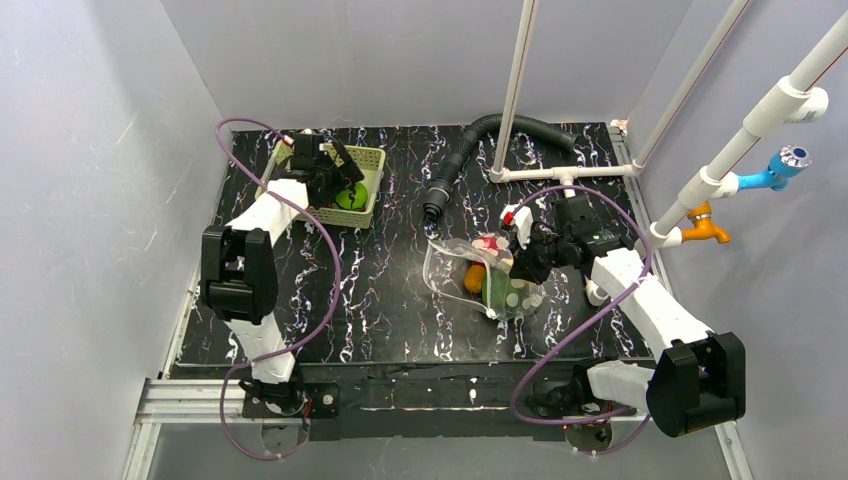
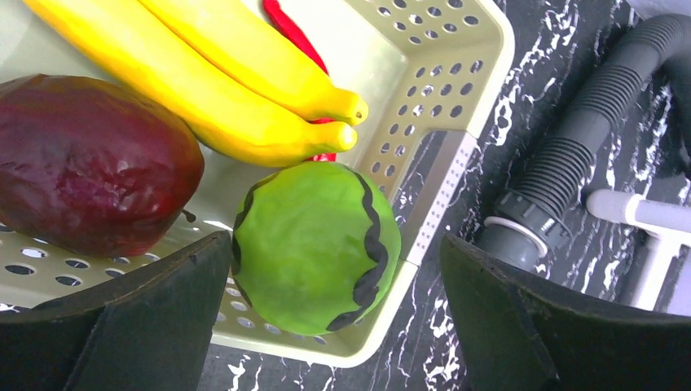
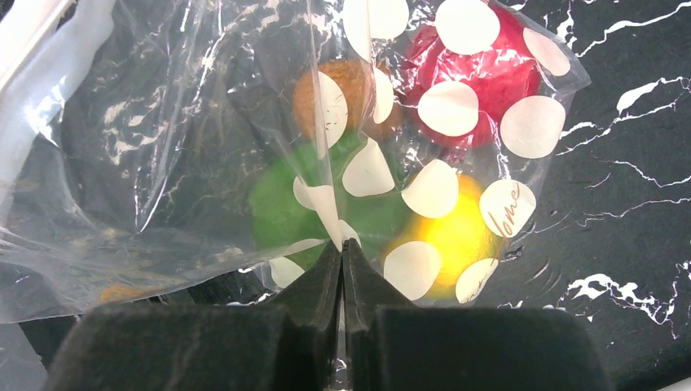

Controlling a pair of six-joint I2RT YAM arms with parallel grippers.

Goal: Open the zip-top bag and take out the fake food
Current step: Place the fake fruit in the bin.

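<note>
Worktop of black, white-veined stone pattern [image 1: 380, 320] carries everything. The clear, floppy zip-top bag [image 1: 455, 268] printed with white oval spots lies right of the worktop's middle, nearer the right edge than the left. The right claw [image 1: 525, 262] reaches it from the right-edge side. In the right wrist view this claw [image 3: 342, 265] is clenched, its two dark fingers pressed together on a fold of the bag's film [image 3: 163, 122], so the bag spreads out just beyond the fingertips.

Part of the fake food shows through the plastic, beyond the fingertips: a glossy red piece [image 3: 489, 77] farthest from the claw, a brown-orange piece [image 3: 354, 77] beside it, a green piece [image 3: 281, 204] and a yellow piece [image 3: 456, 236] nearest the fingertips.

A pale green perforated plastic basket [image 1: 372, 160] sits at the far left corner of the worktop. The left claw [image 1: 335, 178] hangs over it, released, with its fingers [image 2: 163, 318] spread wide. A round green piece with dark stripes [image 2: 310, 244] lies in the basket's corner, seen between those fingers and not gripped by them. Behind it rest a dark purple piece [image 2: 90, 163], two yellow plastic bananas [image 2: 212, 81] and a red chili [image 2: 293, 32] under the bananas.

A grey ribbed hose [image 1: 500, 125] curves along the far edge, between basket and bag.
</note>
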